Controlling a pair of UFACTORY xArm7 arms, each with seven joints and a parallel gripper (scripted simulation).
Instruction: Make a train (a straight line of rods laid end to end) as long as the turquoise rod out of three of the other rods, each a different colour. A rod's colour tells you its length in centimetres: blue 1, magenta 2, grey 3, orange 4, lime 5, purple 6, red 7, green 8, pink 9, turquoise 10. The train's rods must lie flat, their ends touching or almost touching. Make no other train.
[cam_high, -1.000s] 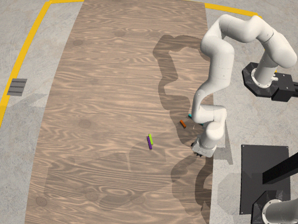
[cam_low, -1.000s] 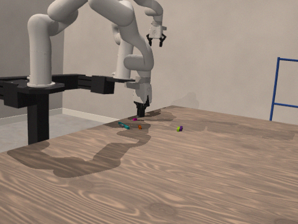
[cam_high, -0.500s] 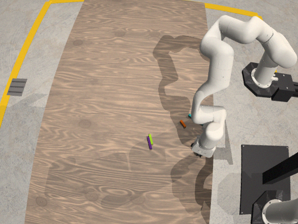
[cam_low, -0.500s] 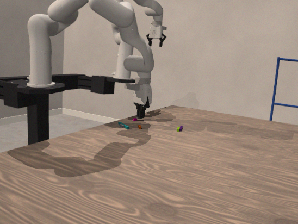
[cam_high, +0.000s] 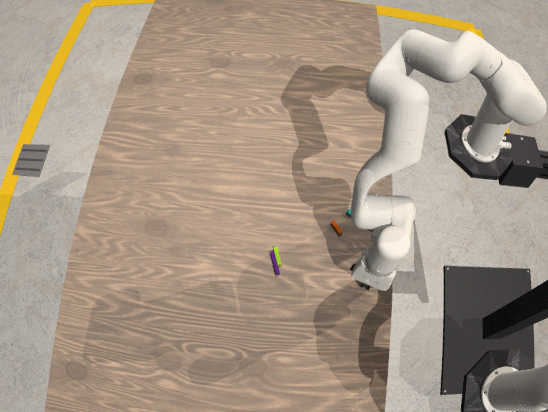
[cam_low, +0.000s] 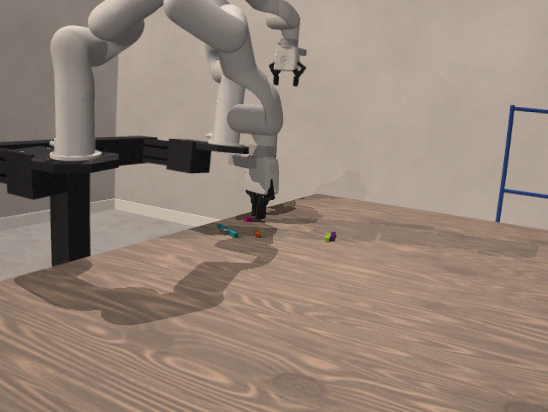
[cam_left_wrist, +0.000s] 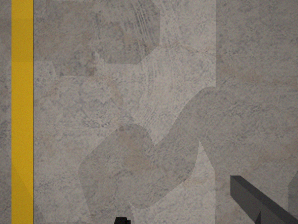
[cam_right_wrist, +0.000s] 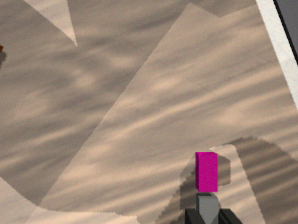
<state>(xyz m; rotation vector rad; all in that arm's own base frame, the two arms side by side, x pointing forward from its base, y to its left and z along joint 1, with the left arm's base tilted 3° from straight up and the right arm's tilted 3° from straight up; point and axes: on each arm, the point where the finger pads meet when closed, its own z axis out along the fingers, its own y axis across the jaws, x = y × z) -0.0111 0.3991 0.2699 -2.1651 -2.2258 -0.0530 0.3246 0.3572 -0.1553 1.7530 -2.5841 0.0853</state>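
The grey rod (cam_low: 254, 219) (cam_right_wrist: 207, 204) is between the fingers of the right gripper (cam_high: 364, 286) (cam_low: 258, 216) (cam_right_wrist: 210, 218), which is pinching it low at the table (cam_high: 225, 165) (cam_low: 320, 310) (cam_right_wrist: 110, 125). The magenta rod (cam_low: 248, 219) (cam_right_wrist: 206, 171) lies flat just beyond these fingertips, in line with the grey rod. Their facing ends touch or almost touch; the exact contact cannot be determined. The right gripper hides the rest of the grey rod in its wrist view.

The orange rod (cam_high: 336, 228) (cam_low: 257, 233) (cam_right_wrist: 1, 48) lies near the right gripper, up and to the left of it in the top view, apart from the magenta and grey pair. The turquoise rod (cam_high: 349, 213) (cam_low: 232, 233) lies beyond the orange rod from the right gripper, partly covered by the right arm (cam_high: 405, 125) (cam_low: 250, 55) in the top view.

Farther out, to the left of the right gripper in the top view, the lime rod (cam_high: 277, 256) (cam_low: 328, 237) and the purple rod (cam_high: 274, 263) (cam_low: 333, 236) lie side by side, slightly offset lengthwise. They form no train.

The left gripper (cam_low: 286, 82) (cam_left_wrist: 190, 220) hangs raised, well apart from the rods, its fingers spread and nothing between them.
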